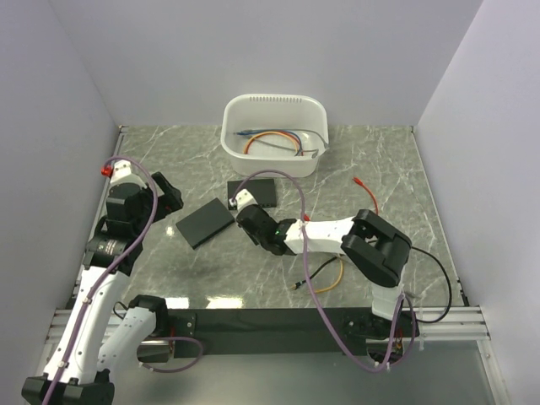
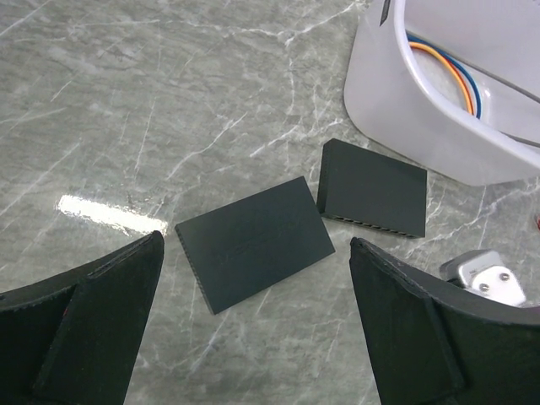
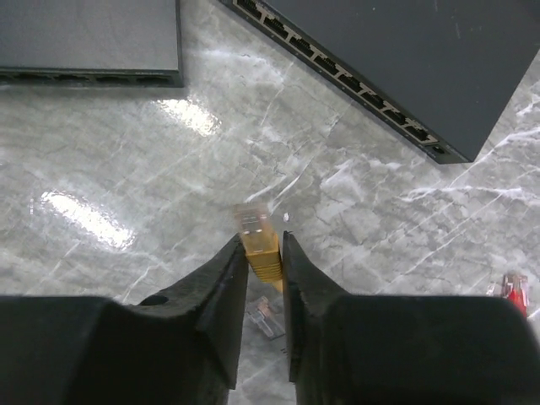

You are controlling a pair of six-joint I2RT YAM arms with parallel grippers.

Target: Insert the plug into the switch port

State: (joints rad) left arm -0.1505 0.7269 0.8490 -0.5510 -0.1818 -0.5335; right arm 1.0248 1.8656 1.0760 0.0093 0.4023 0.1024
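My right gripper (image 3: 260, 241) is shut on a yellow plug (image 3: 254, 224), whose tip sticks out past the fingertips just above the marble table. A black switch (image 3: 396, 67) lies ahead to the right, its row of ports (image 3: 337, 82) facing the plug. A second black switch (image 3: 84, 38) lies ahead to the left. From above, the right gripper (image 1: 243, 205) sits between the two switches (image 1: 203, 223) (image 1: 260, 192), and the plug is hidden there. My left gripper (image 2: 256, 241) hangs open and empty high to the left of the left switch (image 2: 253, 243).
A white tub (image 1: 274, 135) of coiled cables stands at the back. A yellow cable (image 1: 327, 278) loops under my right arm, and a red cable (image 1: 368, 193) lies to the right. A clear plug (image 3: 267, 317) lies on the table under the right fingers, a red one (image 3: 513, 288) at far right.
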